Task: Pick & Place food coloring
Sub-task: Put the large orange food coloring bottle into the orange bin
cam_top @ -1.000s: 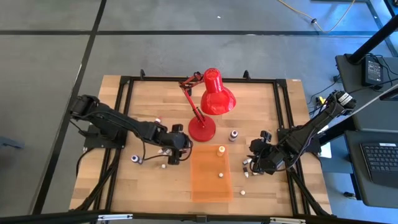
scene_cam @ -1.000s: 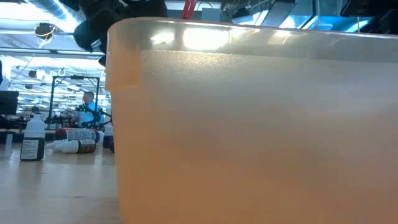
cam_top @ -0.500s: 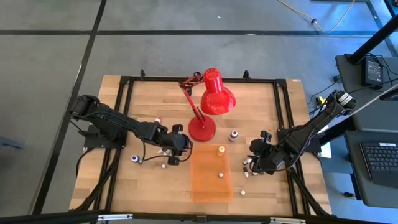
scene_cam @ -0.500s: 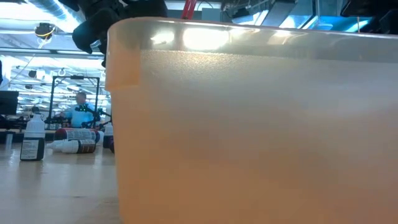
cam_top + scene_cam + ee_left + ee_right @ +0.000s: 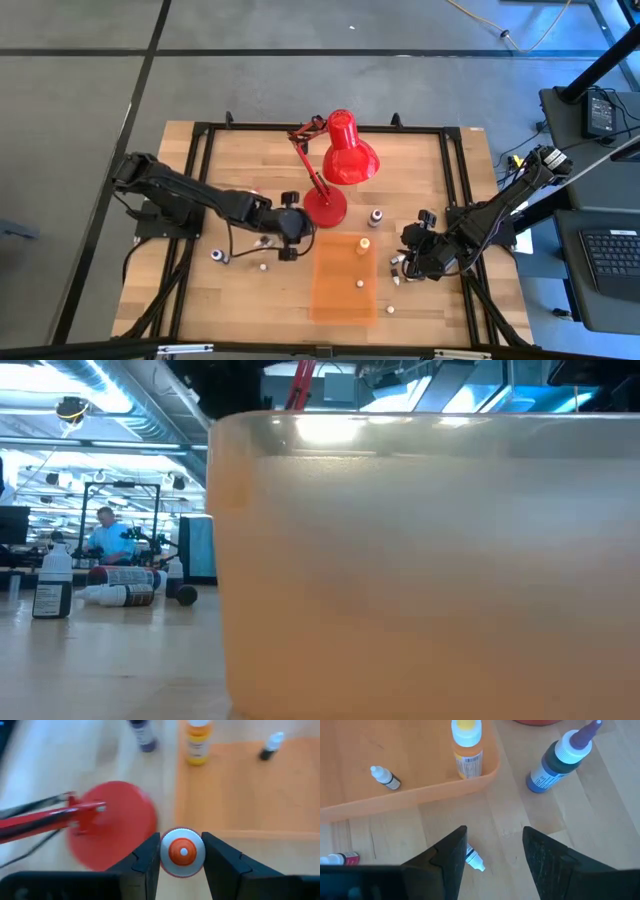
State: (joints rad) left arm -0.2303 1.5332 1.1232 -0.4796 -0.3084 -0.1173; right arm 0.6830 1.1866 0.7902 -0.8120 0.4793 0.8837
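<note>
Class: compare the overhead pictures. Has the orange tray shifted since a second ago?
Yes. In the high view the tray now sits slightly farther right, its left edge more nearly below the middle of the lamp base, which has not moved.

Red desk lamp [image 5: 340, 160] behind translucent orange tray [image 5: 345, 295] on wooden table [image 5: 240, 160]; person [image 5: 103, 535] beyond.

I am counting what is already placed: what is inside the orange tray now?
Inside the tray are two bottles: a yellow one standing at the lamp-side edge and a tiny dark one nearer the middle. The low view shows only its wall.
</note>
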